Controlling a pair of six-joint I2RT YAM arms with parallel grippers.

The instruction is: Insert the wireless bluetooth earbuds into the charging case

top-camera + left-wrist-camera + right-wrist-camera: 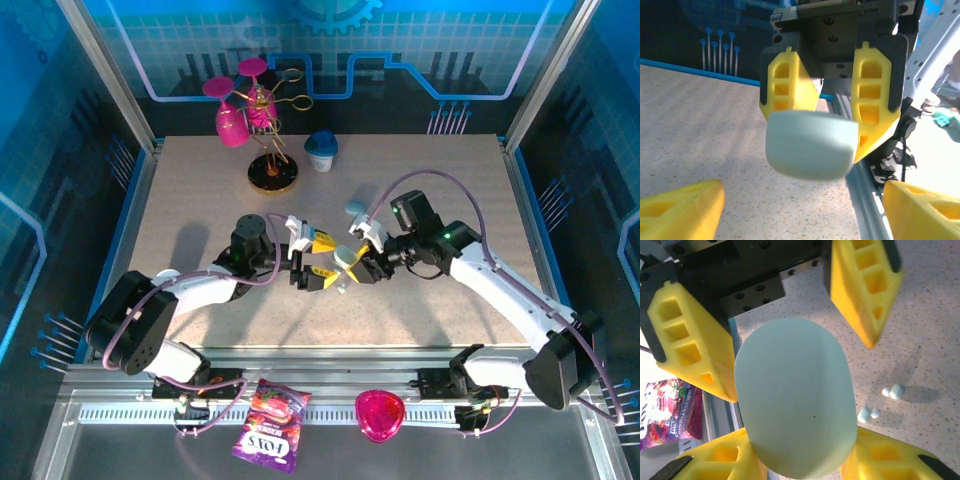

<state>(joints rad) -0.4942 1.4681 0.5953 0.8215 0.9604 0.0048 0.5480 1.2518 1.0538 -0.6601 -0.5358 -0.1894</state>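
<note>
My right end effector is closed on the case. The two yellow fingers press its near end from both sides and hold it in the air above the table. The case looks closed to me: I see a smooth pale shell and no sockets.

Its long axis runs straight away from my right end effector, so its free end points toward my left end effector. The left one faces it from the opposite side. It is wide open and holds nothing, with one finger on each side of the free end. I cannot tell if either finger touches the shell.

Farther on, in the right wrist view, the earbuds lie on the table. There are two, near each other, beside the case and lower than it. They are apart from every finger.

I think the coming move depends on this line-up: the case is between my two end effectors, with its length along the line from one to the other. The left one is free and is at the free end, so I judge it is the one to close on the case and take it over. The earbuds are very small, so I expect grasping them to need care.
</note>
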